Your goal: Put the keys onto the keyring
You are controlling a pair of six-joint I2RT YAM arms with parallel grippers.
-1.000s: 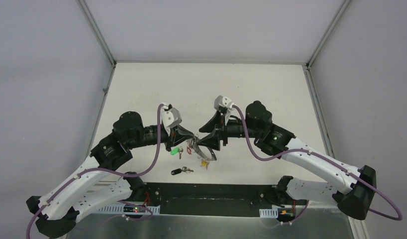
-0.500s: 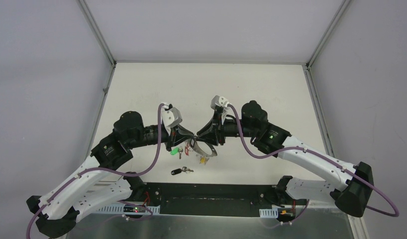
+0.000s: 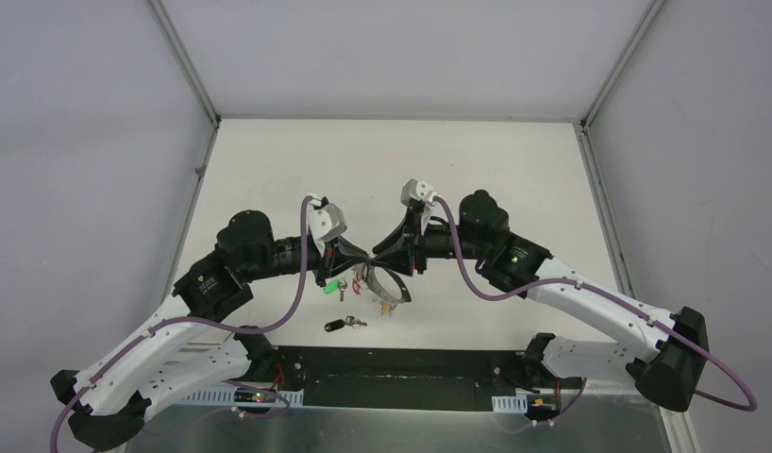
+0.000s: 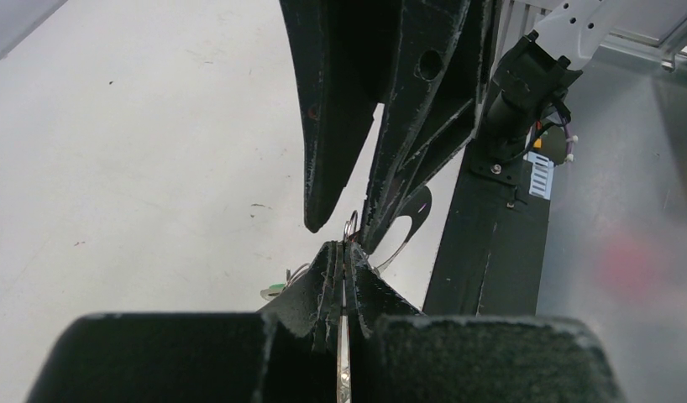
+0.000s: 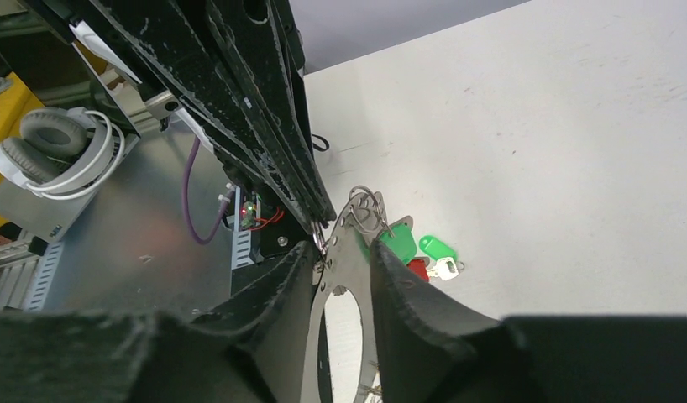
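The keyring (image 3: 384, 284), a flat grey metal ring, hangs well above the table between the two grippers. My left gripper (image 3: 356, 263) is shut on its edge, which runs as a thin strip between the pads (image 4: 343, 277). My right gripper (image 5: 344, 260) stands partly open astride the keyring's top (image 5: 348, 252), with a gap beside one finger (image 5: 281, 290). A green-capped key (image 3: 332, 286) lies on the table under the left gripper and shows as a bright green cap (image 5: 437, 248) in the right wrist view. The black-capped key (image 3: 337, 326) lies nearer the bases.
Red (image 5: 417, 268) and darker green (image 5: 399, 239) caps hang by the ring, and a yellow cap (image 3: 388, 305) dangles below it. The black base rail (image 3: 392, 363) runs along the near table edge. Grey walls close in the table's left, back and right sides.
The right arm has barely moved, and its fingers still meet the left gripper at the ring. Its jaws narrowed. The left gripper kept its hold.
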